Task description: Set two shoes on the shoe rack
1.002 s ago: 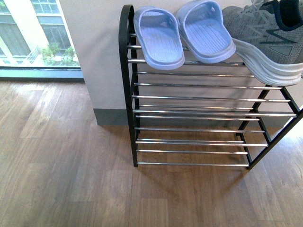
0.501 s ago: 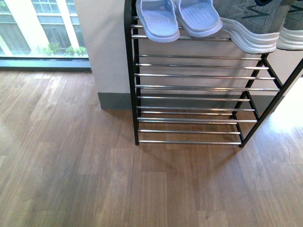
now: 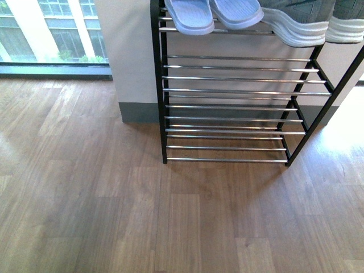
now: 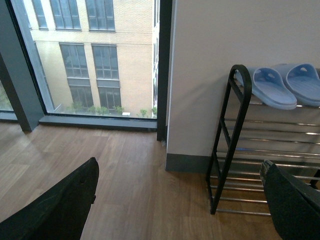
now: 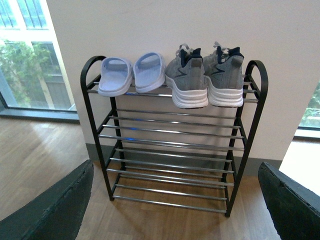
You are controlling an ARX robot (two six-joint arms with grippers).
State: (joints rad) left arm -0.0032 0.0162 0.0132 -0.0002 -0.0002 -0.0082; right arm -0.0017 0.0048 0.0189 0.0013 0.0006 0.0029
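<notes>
Two grey knit shoes [image 5: 187,80] [image 5: 223,77] with thick white soles stand side by side on the top tier of the shoe rack [image 5: 172,145], heels forward. Their white soles [image 3: 296,31] and part of their grey uppers show at the upper edge of the front view. The rack [image 3: 227,108] has black arched side frames and chrome rods. My right gripper [image 5: 175,200] is open and empty, well back from the rack. My left gripper [image 4: 180,200] is also open and empty, off the rack's [image 4: 240,150] left end. Neither arm shows in the front view.
A pair of pale blue slides [image 5: 127,74] takes the left half of the top tier. The rack stands against a beige wall [image 5: 150,25] with a grey skirting [image 3: 139,111]. Wood floor [image 3: 114,199] spreads in front. A floor-length window [image 4: 90,55] lies to the left.
The front view has drawn back from the rack: the rack and the footwear on it have slid up the picture, with more floor showing.
</notes>
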